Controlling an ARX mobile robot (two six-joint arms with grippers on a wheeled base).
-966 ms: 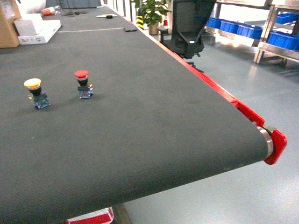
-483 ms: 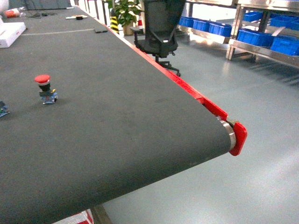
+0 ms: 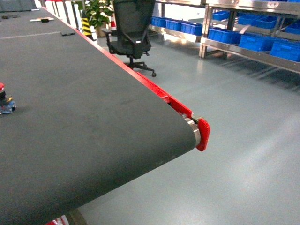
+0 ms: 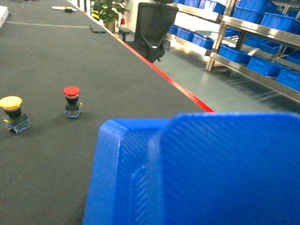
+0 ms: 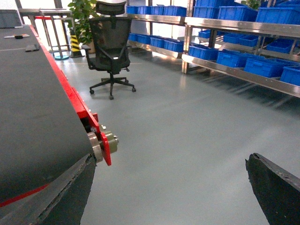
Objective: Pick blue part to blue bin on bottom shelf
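The step in hand looks like the carry: the bright-blue part sits right up against the left wrist camera, filling the lower right of that view above the black conveyor-belt worktop (image 4: 70, 154). It seems to be held by the left arm. The left fingers themselves are hidden behind it, so I cannot tell how they stand.

The red-capped push button (image 4: 71, 101) and the yellow-capped push button (image 4: 12, 112) stand upright on the belt, well apart from the part.

The right gripper (image 5: 173, 197) shows only as two dark fingers at the bottom corners of its view, spread wide with nothing between them. It hangs level just off the belt's red end cap (image 5: 107, 147), looking out across the grey floor.

The head camera looks past the belt's end toward the shiny stainless-steel rack (image 3: 243, 49) with its row of blue plastic crates (image 5: 265, 65) on the lowest tier (image 5: 234, 74). Which spot is the target I cannot tell from here.

Next, the base must cross the open floor, keeping clear of the black mesh office chair (image 3: 131, 33). Then the left arm must lower toward the bottom tier and let go of the part.
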